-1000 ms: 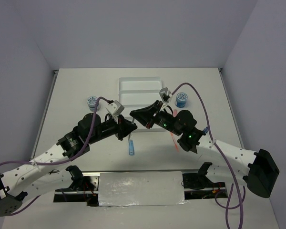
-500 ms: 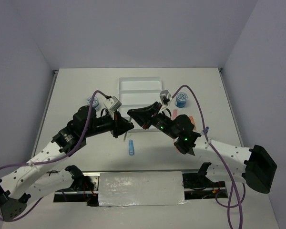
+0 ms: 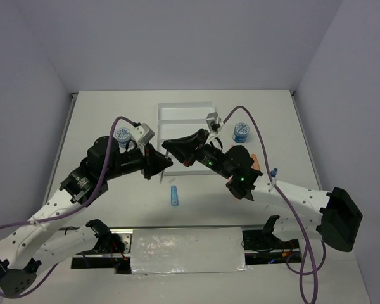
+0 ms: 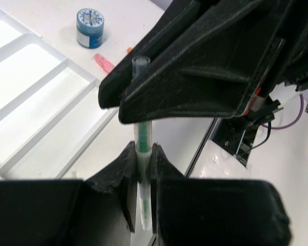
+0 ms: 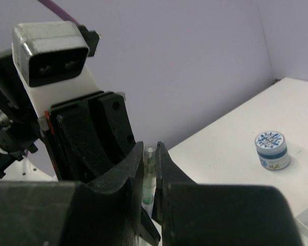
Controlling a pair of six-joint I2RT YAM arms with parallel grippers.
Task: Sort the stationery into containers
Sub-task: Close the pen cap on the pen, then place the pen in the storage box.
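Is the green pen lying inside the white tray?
No, the green pen stands upright, pinched by the left gripper, outside the white tray.

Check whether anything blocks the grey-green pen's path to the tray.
Nothing visible on the table does. The pen is pinched by both the left hand and the right hand, next to the tray, whose visible compartments are bare. Only the two hands' grips on the pen crowd it.
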